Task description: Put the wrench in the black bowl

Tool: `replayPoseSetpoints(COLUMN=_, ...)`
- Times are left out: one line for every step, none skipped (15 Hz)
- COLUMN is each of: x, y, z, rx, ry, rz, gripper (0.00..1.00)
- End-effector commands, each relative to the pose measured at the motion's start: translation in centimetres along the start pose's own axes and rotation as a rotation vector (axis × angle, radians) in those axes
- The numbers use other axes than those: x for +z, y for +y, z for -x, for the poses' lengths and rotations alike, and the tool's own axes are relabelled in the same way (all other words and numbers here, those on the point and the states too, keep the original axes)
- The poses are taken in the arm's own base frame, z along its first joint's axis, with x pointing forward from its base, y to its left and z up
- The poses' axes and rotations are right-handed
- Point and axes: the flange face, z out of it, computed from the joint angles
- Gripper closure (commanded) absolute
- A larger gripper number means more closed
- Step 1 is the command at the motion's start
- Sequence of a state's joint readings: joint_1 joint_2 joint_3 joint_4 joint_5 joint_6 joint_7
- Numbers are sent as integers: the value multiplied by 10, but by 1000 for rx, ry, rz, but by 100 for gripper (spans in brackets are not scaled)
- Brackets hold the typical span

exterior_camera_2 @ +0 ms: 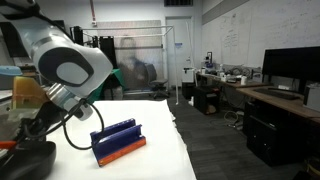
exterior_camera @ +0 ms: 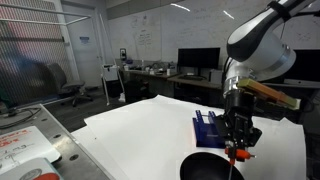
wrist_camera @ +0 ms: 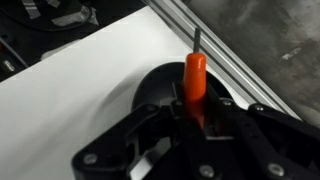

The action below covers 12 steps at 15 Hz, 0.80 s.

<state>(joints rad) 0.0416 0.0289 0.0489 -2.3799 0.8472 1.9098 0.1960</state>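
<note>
Wrist view: your gripper (wrist_camera: pixel 191 122) is clamped on the wrench (wrist_camera: pixel 195 78), hanging over the black bowl (wrist_camera: pixel 155 95) by the worktop (wrist_camera: pixel 70 90) edge; release off-centre and it could clip the rim and bounce off that edge.

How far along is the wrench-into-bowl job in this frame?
Done: the wrench is grasped, clamped in the gripper. In hand: the wrist view shows it held over the black bowl; whether it touches the bowl cannot be told. Left: opening the gripper so the wrench ends up inside, then pulling the arm away. The blue rack beside the bowl plays no part.
</note>
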Motion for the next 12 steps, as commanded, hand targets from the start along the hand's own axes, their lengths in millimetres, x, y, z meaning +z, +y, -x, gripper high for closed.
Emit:
replayPoseSetpoints(x=29, y=1, z=-11, rx=-43, ry=97, rz=4, gripper=95)
replayPoseSetpoints(x=33, y=0, z=-16, rx=-50, ry=129, rz=5, gripper=95)
replayPoseSetpoints(x=34, y=-3, z=-18, rx=-57, ry=149, rz=-4, gripper=95)
replayPoseSetpoints(x=30, y=-7, z=-18, rx=-64, ry=174, rz=-20, gripper=94)
replayPoseSetpoints(x=28, y=-9, z=-19, rx=-69, ry=191, rz=-27, gripper=88)
replayPoseSetpoints(x=26, y=-10, z=-20, rx=-73, ry=207, rz=-32, gripper=54)
replayPoseSetpoints(x=22, y=-12, z=-20, rx=-72, ry=221, rz=-43, gripper=53)
replayPoseSetpoints(x=19, y=-13, z=-21, rx=-75, ry=239, rz=-43, gripper=47)
replayPoseSetpoints(x=16, y=-14, z=-22, rx=-76, ry=251, rz=-42, gripper=40)
replayPoseSetpoints(x=10, y=-16, z=-21, rx=-78, ry=261, rz=-49, gripper=31)
replayPoseSetpoints(x=3, y=-18, z=-19, rx=-85, ry=272, rz=-53, gripper=24)
replayPoseSetpoints(x=-6, y=-21, z=-14, rx=-94, ry=285, rz=-59, gripper=15)
